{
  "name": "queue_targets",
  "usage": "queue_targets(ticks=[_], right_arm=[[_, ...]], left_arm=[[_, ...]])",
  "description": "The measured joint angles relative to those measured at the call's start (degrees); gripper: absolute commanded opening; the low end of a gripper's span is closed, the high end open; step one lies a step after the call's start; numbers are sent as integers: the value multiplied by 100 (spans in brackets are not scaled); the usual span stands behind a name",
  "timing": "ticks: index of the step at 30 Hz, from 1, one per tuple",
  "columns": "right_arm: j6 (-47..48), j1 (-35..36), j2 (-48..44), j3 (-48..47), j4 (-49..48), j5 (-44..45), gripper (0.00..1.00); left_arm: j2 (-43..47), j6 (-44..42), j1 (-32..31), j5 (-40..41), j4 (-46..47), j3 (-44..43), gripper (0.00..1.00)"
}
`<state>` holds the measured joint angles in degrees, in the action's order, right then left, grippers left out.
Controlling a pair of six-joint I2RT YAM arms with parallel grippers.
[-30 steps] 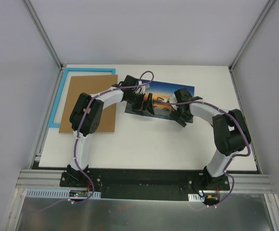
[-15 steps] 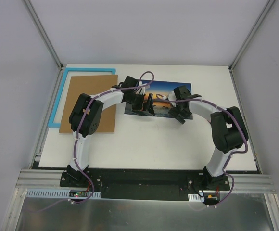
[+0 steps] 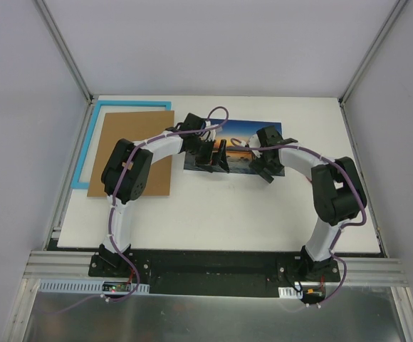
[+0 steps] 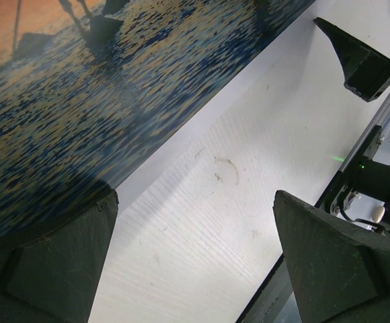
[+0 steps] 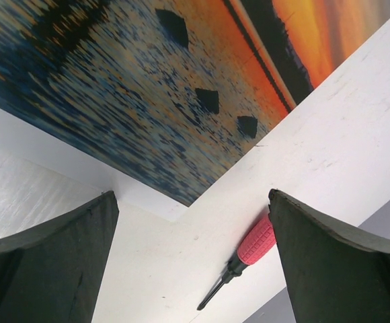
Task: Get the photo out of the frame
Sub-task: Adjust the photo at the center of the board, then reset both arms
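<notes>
The photo (image 3: 238, 142), an orange sunset over blue water, lies flat on the white table, out of the frame (image 3: 85, 146). The turquoise frame lies at the far left, with a brown backing board (image 3: 139, 135) lying partly over it. My left gripper (image 3: 216, 154) hovers open over the photo's near left edge. In the left wrist view the photo (image 4: 81, 87) fills the upper left and bare table lies between the fingers (image 4: 47, 262). My right gripper (image 3: 263, 165) stands open above the photo's near right corner (image 5: 181, 192), holding nothing.
A small red-handled screwdriver (image 5: 245, 259) lies on the table just off the photo's corner, next to my right gripper's finger (image 5: 343, 269). The table's left and right sides are bounded by grey walls with metal rails (image 3: 68, 71).
My right arm has barely moved, its gripper still over the photo's right end. The left arm has stayed where it was. Both grippers remain open.
</notes>
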<state>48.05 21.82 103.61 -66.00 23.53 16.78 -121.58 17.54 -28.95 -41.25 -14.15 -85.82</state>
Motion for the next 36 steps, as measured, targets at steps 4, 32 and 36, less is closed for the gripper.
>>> queue_targets(ticks=[4,32,36], right_arm=[[-20,0,-129,11,240,-216,96],[-874,-525,-4404,372,1565,-772,96],[-1209,-841,-4843,404,1676,-1088,96]], left_arm=[[142,-11,-9,81,-144,114,99],[3790,-1410,2026,103,-1174,289,99],[4581,-1718,2262,479,-1307,962,99]])
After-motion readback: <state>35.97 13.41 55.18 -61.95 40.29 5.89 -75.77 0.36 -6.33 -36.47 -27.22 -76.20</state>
